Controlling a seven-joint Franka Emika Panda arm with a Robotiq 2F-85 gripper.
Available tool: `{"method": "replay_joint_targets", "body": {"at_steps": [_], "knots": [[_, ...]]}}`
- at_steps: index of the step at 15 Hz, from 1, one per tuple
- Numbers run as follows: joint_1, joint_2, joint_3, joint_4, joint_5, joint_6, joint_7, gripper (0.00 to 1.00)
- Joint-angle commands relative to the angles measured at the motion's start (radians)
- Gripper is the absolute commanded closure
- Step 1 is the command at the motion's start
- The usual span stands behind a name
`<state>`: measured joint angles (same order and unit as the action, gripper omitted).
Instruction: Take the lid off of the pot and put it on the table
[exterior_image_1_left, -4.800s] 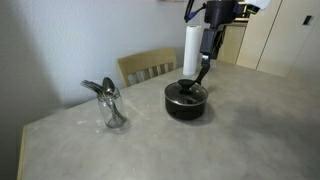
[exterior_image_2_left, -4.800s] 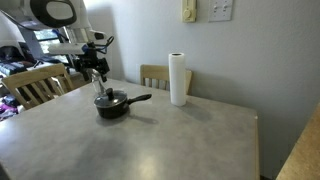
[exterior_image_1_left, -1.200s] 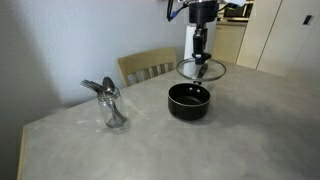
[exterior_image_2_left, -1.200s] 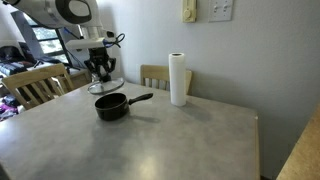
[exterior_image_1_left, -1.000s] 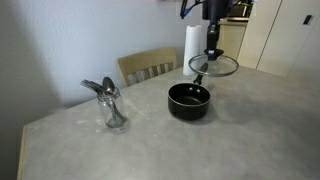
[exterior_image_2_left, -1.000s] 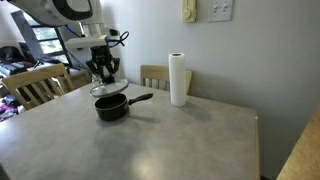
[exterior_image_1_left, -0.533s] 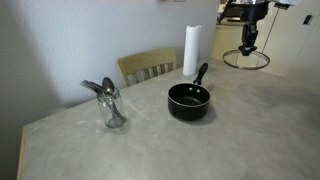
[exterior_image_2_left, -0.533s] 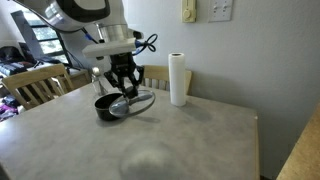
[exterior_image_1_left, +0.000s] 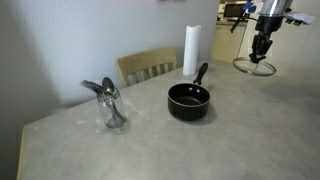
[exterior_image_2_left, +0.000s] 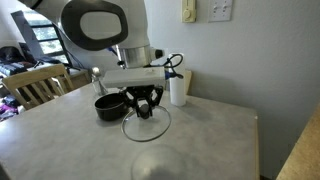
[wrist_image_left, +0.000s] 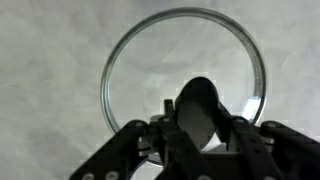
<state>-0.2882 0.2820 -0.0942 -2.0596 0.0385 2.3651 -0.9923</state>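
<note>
The black pot (exterior_image_1_left: 188, 100) stands uncovered on the grey table (exterior_image_1_left: 150, 140), its long handle pointing toward the paper roll; it also shows partly behind the arm as the pot (exterior_image_2_left: 107, 104). My gripper (exterior_image_1_left: 260, 52) is shut on the black knob of the glass lid (exterior_image_1_left: 254, 67), which hangs in the air well away from the pot. In the other exterior view the gripper (exterior_image_2_left: 146, 106) holds the lid (exterior_image_2_left: 147, 126) well above the table surface. From the wrist, the round glass lid (wrist_image_left: 150, 60) with its metal rim fills the frame, its knob clamped in the gripper (wrist_image_left: 196, 122).
A white paper towel roll (exterior_image_1_left: 191, 48) stands behind the pot. A glass jar of spoons sits on the table away from the pot. Wooden chairs (exterior_image_1_left: 146, 66) stand at the table edge. Cabinets rise behind the arm.
The gripper has carried the lid sideways, farther from the pot and lower over the table. The pot stays in place, uncovered.
</note>
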Motion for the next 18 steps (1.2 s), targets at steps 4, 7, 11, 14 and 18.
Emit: {"method": "replay_joint_targets", "body": {"at_steps": [4,7,11,14,18], "knots": [[-0.008,0.109,-0.024,0.006,-0.057,0.068,-0.014,0.86],[0.007,0.155,-0.032,0.011,-0.116,0.102,0.047,0.86],[0.005,0.194,-0.022,0.021,-0.155,0.117,0.099,0.86],[-0.008,0.213,-0.011,0.029,-0.142,0.111,0.1,0.86],[-0.029,0.227,0.004,0.034,-0.11,0.113,0.094,0.86]]}}
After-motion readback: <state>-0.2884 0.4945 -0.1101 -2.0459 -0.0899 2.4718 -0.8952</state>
